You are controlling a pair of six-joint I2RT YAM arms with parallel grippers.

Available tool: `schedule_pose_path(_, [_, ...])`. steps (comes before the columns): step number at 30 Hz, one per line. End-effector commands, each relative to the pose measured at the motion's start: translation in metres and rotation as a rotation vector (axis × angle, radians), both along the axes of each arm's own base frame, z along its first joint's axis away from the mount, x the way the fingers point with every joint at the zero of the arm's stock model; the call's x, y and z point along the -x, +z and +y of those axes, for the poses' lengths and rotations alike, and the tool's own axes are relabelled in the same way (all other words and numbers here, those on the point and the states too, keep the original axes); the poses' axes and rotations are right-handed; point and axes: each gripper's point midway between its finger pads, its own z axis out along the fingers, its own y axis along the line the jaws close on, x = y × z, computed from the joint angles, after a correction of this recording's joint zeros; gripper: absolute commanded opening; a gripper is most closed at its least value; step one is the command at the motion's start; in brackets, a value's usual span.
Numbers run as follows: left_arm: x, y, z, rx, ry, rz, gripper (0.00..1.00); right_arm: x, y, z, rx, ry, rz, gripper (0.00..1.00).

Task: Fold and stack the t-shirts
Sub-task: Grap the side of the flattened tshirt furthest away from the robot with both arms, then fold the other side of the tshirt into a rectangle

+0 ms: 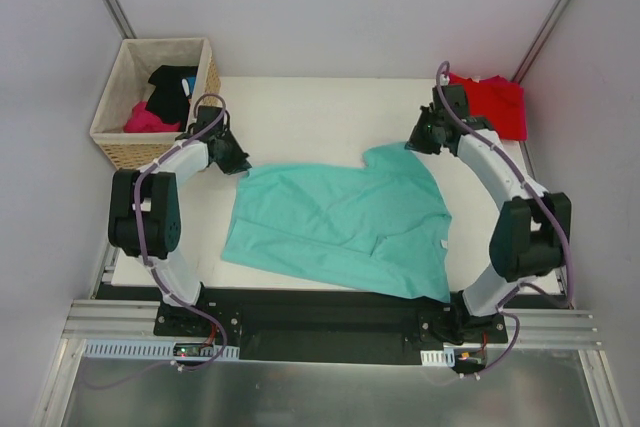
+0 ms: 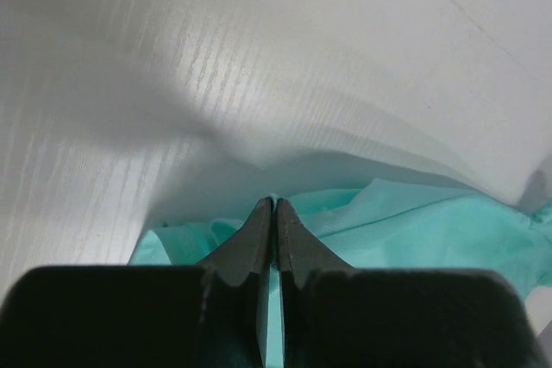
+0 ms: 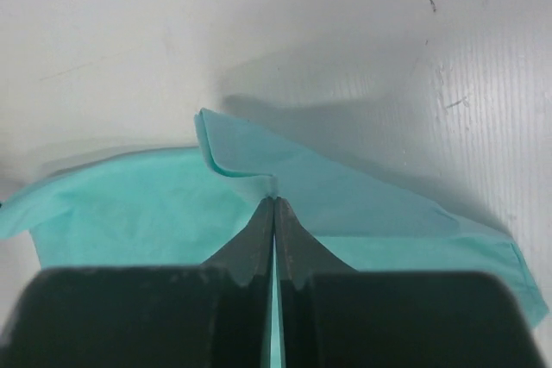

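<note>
A teal t-shirt (image 1: 340, 222) lies spread across the middle of the white table (image 1: 300, 107). My left gripper (image 1: 238, 165) is at the shirt's far left corner. In the left wrist view it (image 2: 274, 204) is shut, with teal cloth (image 2: 414, 230) pinched between the tips. My right gripper (image 1: 415, 144) is at the shirt's far right corner. In the right wrist view it (image 3: 274, 202) is shut on a puckered fold of the teal fabric (image 3: 129, 204). A red t-shirt (image 1: 495, 102) lies at the back right corner, partly behind the right arm.
A wicker basket (image 1: 120, 137) stands at the back left and holds a black garment (image 1: 172, 87) and a pink garment (image 1: 148, 119). Grey walls close in both sides. The arm bases sit on a black rail (image 1: 320, 322) at the near edge.
</note>
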Motion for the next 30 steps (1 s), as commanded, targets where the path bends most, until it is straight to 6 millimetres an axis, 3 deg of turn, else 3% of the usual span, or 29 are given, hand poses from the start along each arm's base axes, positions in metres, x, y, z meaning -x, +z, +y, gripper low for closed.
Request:
schedule_pose_path(1, [0.011,0.021,-0.001,0.004,-0.018,-0.049,0.0,0.033,0.012,-0.013,0.05,-0.017,-0.018,0.0])
schedule_pose_path(3, [0.017,0.018,0.0,0.003,-0.016,-0.039,0.0,0.045,0.019,-0.021,0.07,-0.04,-0.04,0.0])
schedule_pose_path(5, [0.02,0.02,0.001,0.003,-0.012,-0.045,0.0,0.062,0.013,-0.027,0.087,-0.054,-0.025,0.0])
schedule_pose_path(6, [0.024,0.019,0.002,0.002,-0.008,-0.041,0.0,0.069,0.024,-0.03,0.087,-0.062,-0.055,0.0])
schedule_pose_path(8, [0.028,0.017,0.003,-0.004,0.0,-0.041,0.0,0.087,0.016,-0.042,0.127,-0.089,-0.032,0.0])
schedule_pose_path(9, [0.032,0.016,0.004,-0.006,0.006,-0.04,0.0,0.096,0.027,-0.047,0.13,-0.098,-0.057,0.0])
schedule_pose_path(15, [0.047,0.016,0.015,-0.048,0.047,-0.056,0.0,0.136,0.035,-0.069,0.193,-0.143,-0.061,0.01])
schedule_pose_path(23, [0.071,0.018,0.029,-0.102,0.095,-0.081,0.0,0.175,0.047,-0.073,0.177,-0.125,-0.083,0.01])
schedule_pose_path(30, [0.077,0.01,0.038,-0.142,0.118,-0.069,0.0,0.215,0.029,-0.068,0.134,-0.102,-0.063,0.01])
